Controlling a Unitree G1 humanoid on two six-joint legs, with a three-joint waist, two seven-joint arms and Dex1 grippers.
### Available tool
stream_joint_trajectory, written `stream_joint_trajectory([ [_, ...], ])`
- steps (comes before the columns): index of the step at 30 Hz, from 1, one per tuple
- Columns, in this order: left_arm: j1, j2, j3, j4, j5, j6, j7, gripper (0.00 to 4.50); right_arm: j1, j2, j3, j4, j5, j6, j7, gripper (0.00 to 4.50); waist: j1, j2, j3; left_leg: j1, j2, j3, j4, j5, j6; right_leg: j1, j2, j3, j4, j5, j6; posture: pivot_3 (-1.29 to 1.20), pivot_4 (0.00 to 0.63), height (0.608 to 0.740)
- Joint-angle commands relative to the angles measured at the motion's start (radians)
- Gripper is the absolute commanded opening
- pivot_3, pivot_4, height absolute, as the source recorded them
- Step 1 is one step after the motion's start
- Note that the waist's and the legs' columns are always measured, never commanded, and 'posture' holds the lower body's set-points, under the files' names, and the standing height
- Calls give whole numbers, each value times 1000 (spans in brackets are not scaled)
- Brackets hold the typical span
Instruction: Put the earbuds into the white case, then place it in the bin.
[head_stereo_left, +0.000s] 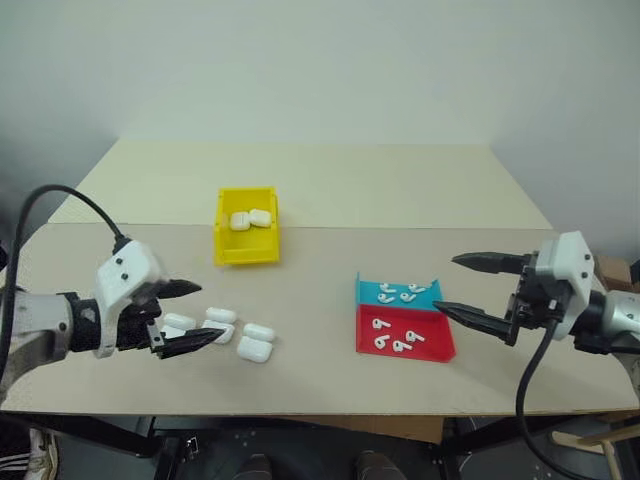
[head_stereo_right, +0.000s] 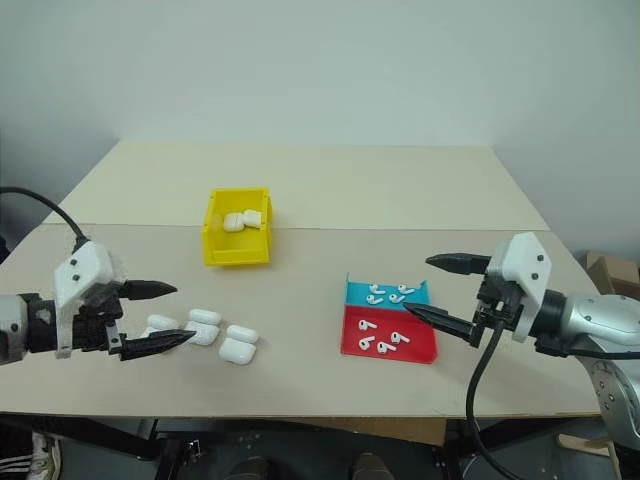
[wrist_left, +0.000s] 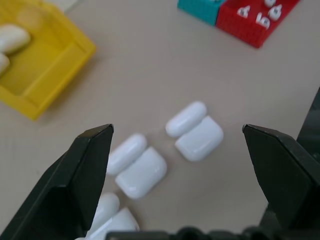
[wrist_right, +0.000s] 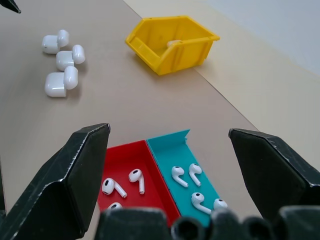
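Both grippers stand wide and empty. The left gripper (head_stereo_left: 190, 318) hovers over open white cases (head_stereo_left: 256, 341) near the desk's front edge; the right gripper (head_stereo_left: 462, 289) hovers over the earbuds (head_stereo_left: 395, 342) in the red and blue trays, ready to pick. The yellow bin (head_stereo_left: 246, 227) waits mid-desk.

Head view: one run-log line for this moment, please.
left gripper: open, over open white cases | right gripper: open, over trays | bin: holds cases

Head views look down over the table (head_stereo_left: 330, 190); wrist views sit close, sharing the bin (wrist_right: 172, 42).
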Motion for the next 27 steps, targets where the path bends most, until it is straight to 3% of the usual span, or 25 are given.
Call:
stream_joint_trajectory([
  [1, -78, 95, -23, -9, -61, 179, 39, 4500, -7, 13, -30, -43, 33, 8, -36, 4434, 0, 1, 0, -1, 0, 0, 0, 0, 0, 0, 0, 0, 0, 0, 0, 0, 150, 740],
  [4, -194, 145, -109, -13, -55, 318, 150, 4500, 9, 30, -30, -59, 35, 10, -58, 4434, 1, 1, 0, -1, 0, 0, 0, 0, 0, -1, 0, 0, 0, 0, 0, 0, 150, 740],
  [9, -403, 100, -217, 24, -46, 573, 298, 4500, 23, 48, -29, -79, 47, 23, -88, 4434, 2, 0, 1, -2, 0, 0, -1, 0, 0, -1, 0, -1, 0, 0, -1, 0, 150, 740],
  [12, -457, 132, -288, -25, -59, 614, 374, 4500, 26, 45, -28, -80, 53, 30, -96, 4434, -1, 0, 1, -2, -1, 0, -1, 0, 0, -1, 0, -1, 0, 0, -1, 0, 150, 740],
  [16, -478, 138, -322, 61, -205, 614, 548, 4500, 19, 35, -24, -68, 57, 40, -88, 4434, 0, -1, 1, -2, -1, -1, -1, -1, 0, -1, 0, 0, 0, 2, -5, 0, 150, 740],
  [21, -555, 238, -488, 181, -496, 614, 733, 4500, -19, 34, -6, -46, 50, 42, -86, 4434, 0, -2, 2, -2, -1, -1, -1, -1, 0, -1, 0, -1, 0, 1, -4, 0, 150, 740],
  [27, -663, 208, -651, 262, -741, 614, 997, 4500, -46, 37, 7, -34, 41, 44, -84, 4434, 5, -2, 2, -2, -1, -1, -1, -1, 0, -1, 0, -1, 0, 2, -5, 0, 150, 740],
])
